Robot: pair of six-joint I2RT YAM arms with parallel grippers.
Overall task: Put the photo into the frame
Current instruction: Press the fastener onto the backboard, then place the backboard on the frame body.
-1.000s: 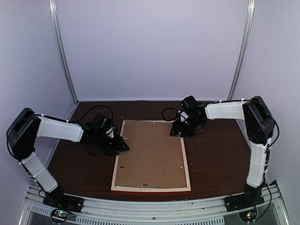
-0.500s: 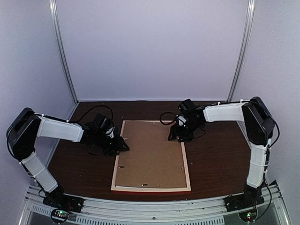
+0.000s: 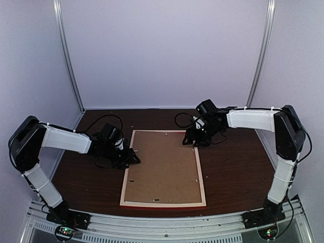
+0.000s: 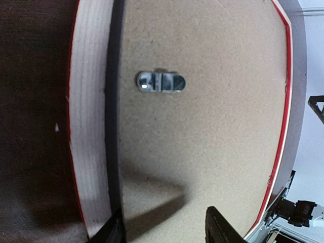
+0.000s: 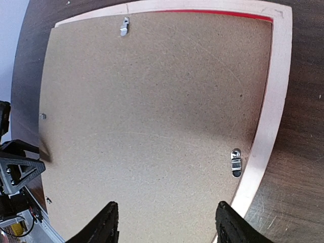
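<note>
- The frame (image 3: pixel 202 178) lies face down on the table (image 3: pixel 235 167), pale wooden back upward, with a brown board (image 3: pixel 162 167) filling it and a red edge showing along the near side
- The left gripper (image 3: pixel 130 158) hangs low at the frame's left rail, its fingers (image 4: pixel 218 229) partly spread and gripping nothing
- From the left wrist, one finger sits at the seam where the rail (image 4: pixel 88 126) meets the board (image 4: pixel 212 126), and the other sits over bare board
- A metal clip (image 4: pixel 161 82) lies on the board straight ahead of the gap between these fingers
- The right gripper (image 3: pixel 191 143) hovers over the frame's far right corner, its fingers (image 5: pixel 107 224) wide apart and empty
- From the right wrist, one finger is above the board (image 5: pixel 152 116), with the rail (image 5: pixel 267 126) beneath the other
- A second clip (image 5: pixel 236 162) sits just ahead of that finger against the rail, and a third (image 5: pixel 124 25) lies far ahead at the opposite rail
- Whether the photo lies under the board cannot be told
</note>
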